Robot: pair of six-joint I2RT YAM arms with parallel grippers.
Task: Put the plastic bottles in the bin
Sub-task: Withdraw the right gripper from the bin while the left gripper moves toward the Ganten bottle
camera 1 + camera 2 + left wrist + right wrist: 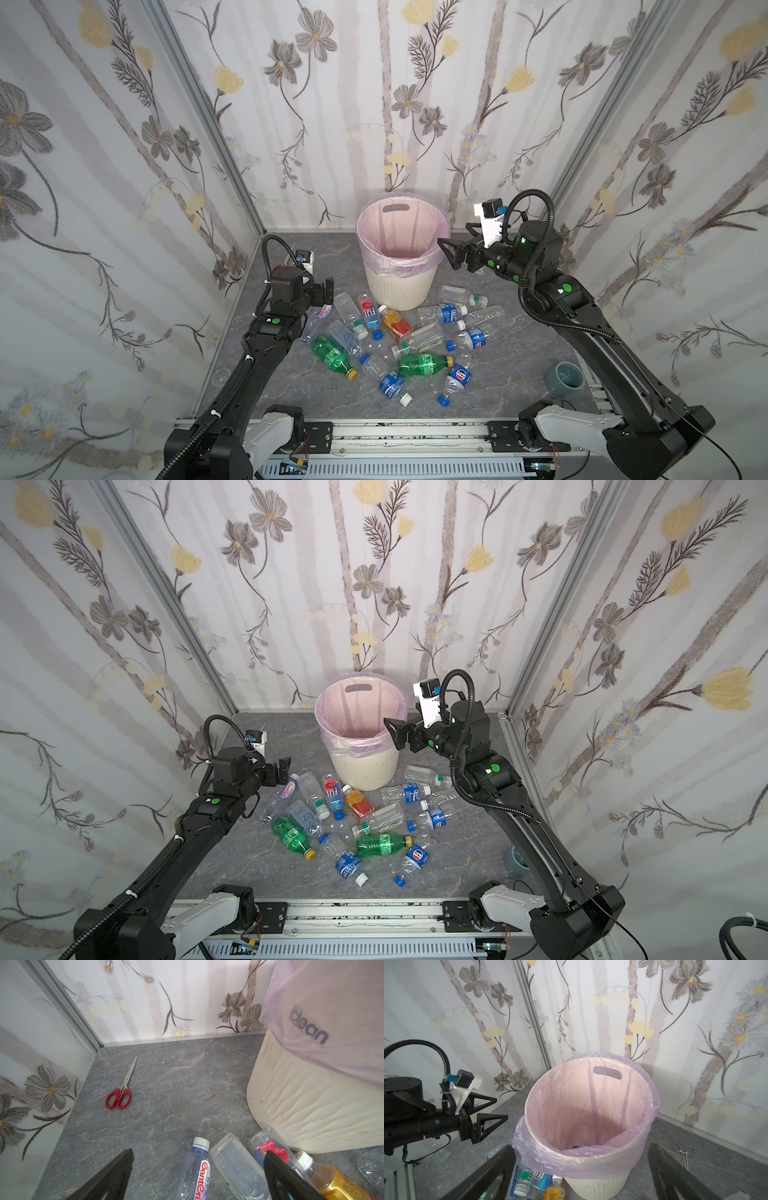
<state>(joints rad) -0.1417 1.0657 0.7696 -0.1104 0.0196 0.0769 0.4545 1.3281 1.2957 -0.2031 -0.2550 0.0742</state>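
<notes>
The bin (395,291) (365,766), cream with a pink liner, stands at the back of the grey table. Several plastic bottles (395,345) (353,825) lie in a heap in front of it, among them two green ones (332,357) (424,363) and an orange one (397,324). My right gripper (451,253) (581,1146) hangs open and empty at the bin's right rim. A blue bit of a bottle (577,1147) peeks from inside the bin (602,1186). My left gripper (328,291) (199,1151) is open and empty, low over a clear Ganten bottle (195,1172) at the heap's left end.
Red-handled scissors (121,1088) lie near the back left corner. Steel forceps (684,1153) lie to the right of the bin. A grey bowl (565,376) sits at the front right. Capped bottles (444,400) lie near the front. Flowered walls close in three sides.
</notes>
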